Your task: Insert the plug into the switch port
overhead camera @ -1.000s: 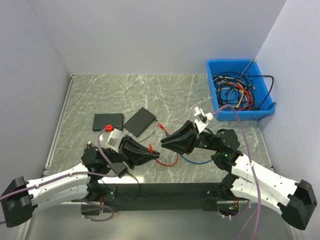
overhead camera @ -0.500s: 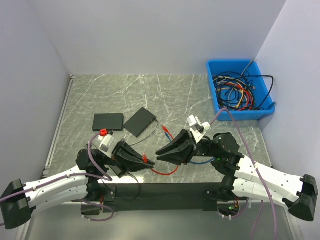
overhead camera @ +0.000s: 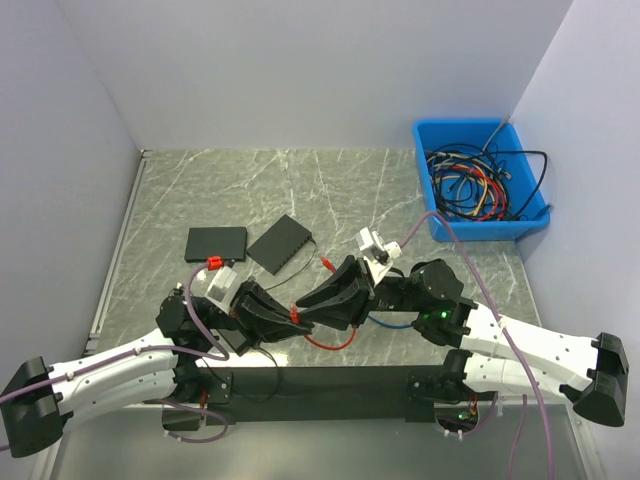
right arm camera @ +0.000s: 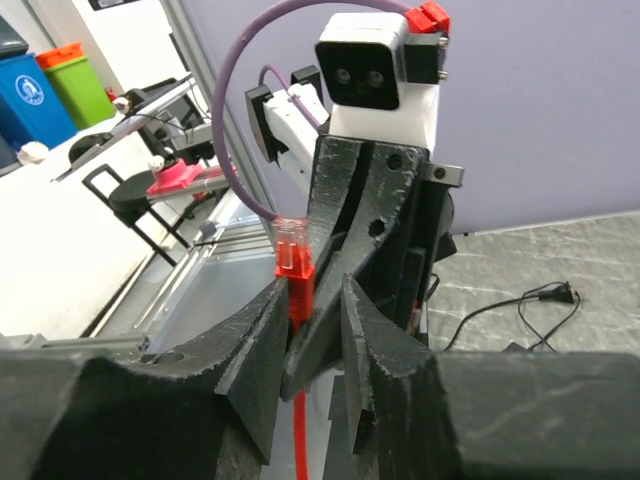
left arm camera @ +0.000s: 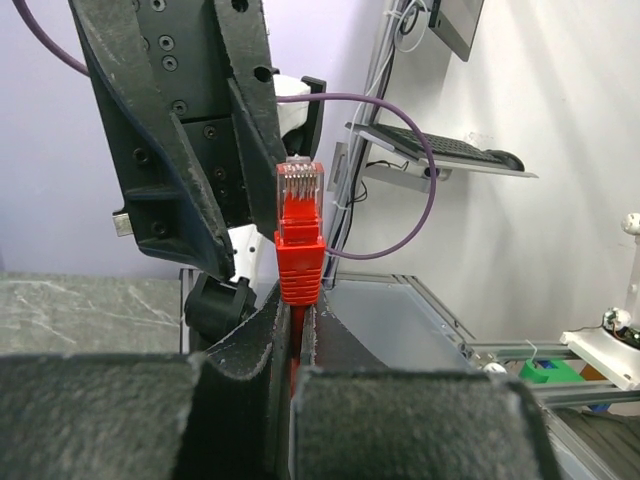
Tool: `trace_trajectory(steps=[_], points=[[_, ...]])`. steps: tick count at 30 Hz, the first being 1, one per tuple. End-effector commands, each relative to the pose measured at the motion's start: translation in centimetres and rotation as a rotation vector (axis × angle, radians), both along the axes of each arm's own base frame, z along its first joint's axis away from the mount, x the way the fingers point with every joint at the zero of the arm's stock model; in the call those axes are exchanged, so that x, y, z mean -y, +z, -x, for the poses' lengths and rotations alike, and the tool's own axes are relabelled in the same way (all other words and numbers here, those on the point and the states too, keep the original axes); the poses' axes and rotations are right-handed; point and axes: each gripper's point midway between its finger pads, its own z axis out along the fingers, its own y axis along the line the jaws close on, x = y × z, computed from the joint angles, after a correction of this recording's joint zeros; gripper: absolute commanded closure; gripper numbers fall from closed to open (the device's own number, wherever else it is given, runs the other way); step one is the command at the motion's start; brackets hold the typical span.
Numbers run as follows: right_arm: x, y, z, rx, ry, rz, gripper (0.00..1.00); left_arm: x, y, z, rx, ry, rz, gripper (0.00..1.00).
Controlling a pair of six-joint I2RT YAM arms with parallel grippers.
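**No writing we can read**

We find no legible words, numbers or brand names in any of the three views. The closest thing to a sign is a small white emblem on the front of the blue waste bin (right arm camera: 30, 95), far back in the right wrist view. It is too small and blurred for us to make out.
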Motion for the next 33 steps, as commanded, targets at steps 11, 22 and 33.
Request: trace_trajectory(steps=[11,22,33], points=[[-0.7,2.8,0.6,0.066,-0.032,-0.036,0.63,-0.3,2.1,-1.1,0.019,0.08,0.062,0.99],[-1.1,2.3,0.2,0.052,-0.051,-0.036,0.75,-0.7,2.0,-1.7,0.002,0.133,0.065,0.99],[-1.0,2.3,-0.8,0.024,-0.109,-0.051,0.8,-0.6,1.9,-2.5,-0.02,0.17,0.067,0.99]])
